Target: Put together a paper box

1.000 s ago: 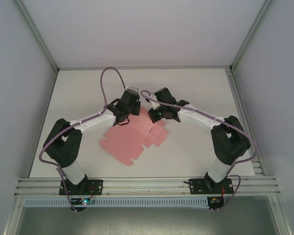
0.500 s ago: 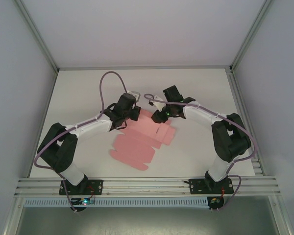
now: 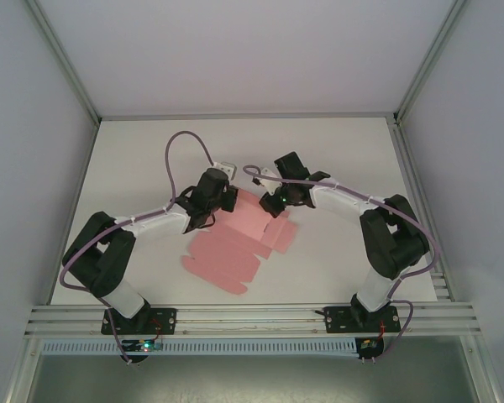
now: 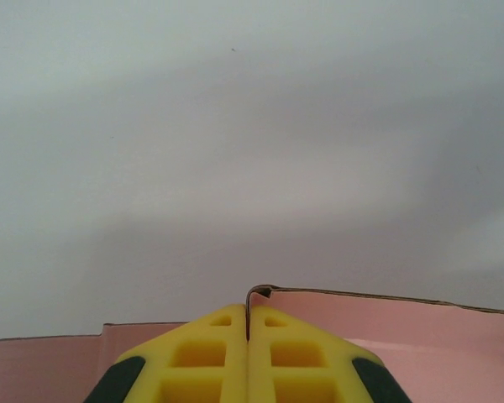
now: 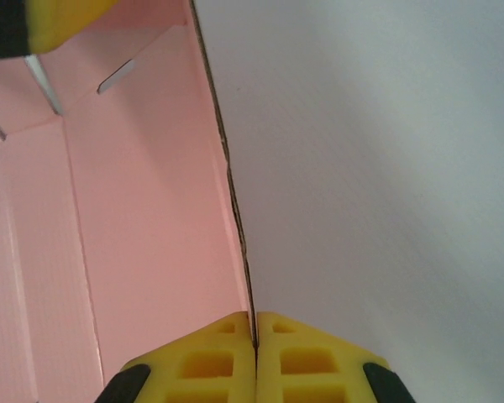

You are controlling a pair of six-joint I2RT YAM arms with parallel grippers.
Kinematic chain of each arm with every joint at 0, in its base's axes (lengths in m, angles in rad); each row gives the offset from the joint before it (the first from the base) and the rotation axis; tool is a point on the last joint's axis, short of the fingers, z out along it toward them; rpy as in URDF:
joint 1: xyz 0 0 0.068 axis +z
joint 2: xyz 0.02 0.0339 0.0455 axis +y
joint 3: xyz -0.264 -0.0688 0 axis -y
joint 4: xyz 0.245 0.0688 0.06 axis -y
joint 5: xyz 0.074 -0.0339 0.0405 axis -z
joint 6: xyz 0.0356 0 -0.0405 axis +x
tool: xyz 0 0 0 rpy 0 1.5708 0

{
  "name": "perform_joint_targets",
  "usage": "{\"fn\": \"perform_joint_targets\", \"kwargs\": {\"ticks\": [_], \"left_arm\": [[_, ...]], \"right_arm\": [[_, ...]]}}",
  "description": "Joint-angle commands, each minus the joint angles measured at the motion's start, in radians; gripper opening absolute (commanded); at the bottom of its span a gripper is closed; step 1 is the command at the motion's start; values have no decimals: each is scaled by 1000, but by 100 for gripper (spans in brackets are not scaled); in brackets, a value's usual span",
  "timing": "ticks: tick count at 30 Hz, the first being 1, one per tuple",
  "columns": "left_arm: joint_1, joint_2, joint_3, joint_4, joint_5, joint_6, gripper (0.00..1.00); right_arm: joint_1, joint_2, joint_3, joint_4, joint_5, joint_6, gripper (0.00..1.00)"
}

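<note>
Overhead, wrist close-ups; common paper box point(image 3: 228, 250)

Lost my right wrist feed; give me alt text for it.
The right end effector is shut on the edge of the pink card, which spreads up and left with fold lines and slits. White table lies to the right; another yellow fingertip shows top left.

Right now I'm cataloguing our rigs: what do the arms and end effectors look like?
The left arm and right arm have black joints and white links, with a purple cable looped along each. The left end effector and right end effector have yellow fingers with rectangular cut-outs and dark side patches.
</note>
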Motion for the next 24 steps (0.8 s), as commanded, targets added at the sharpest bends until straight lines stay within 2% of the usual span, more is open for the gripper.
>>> {"fn": "perform_joint_targets", "kwargs": {"ticks": [1,5,7,9,12,18,21,23,24], "left_arm": [[-4,-29,-75,114,-45,-49,1],[-11,-50,-180,276,-40,-62,6],[-19,-46,-243,408,43,-18,6],[-26,-36,-302,525,55,-2,6],[-27,-37,-338,573,28,9,6],[-34,-73,-364,564,33,10,8],[-34,-127,-344,474,22,20,17],[-35,-180,-317,383,-38,5,25],[-33,-214,-294,313,-54,0,25]], "right_arm": [[-11,-3,-31,122,112,136,0],[-6,-3,-50,154,110,169,0],[-1,-4,-55,174,94,179,0],[5,-6,-63,194,92,180,0],[14,-21,-73,202,107,168,0],[22,-60,-100,196,114,145,0],[30,-80,-111,182,129,112,0],[36,-99,-115,162,148,74,0],[39,-109,-117,157,163,57,0]]}}
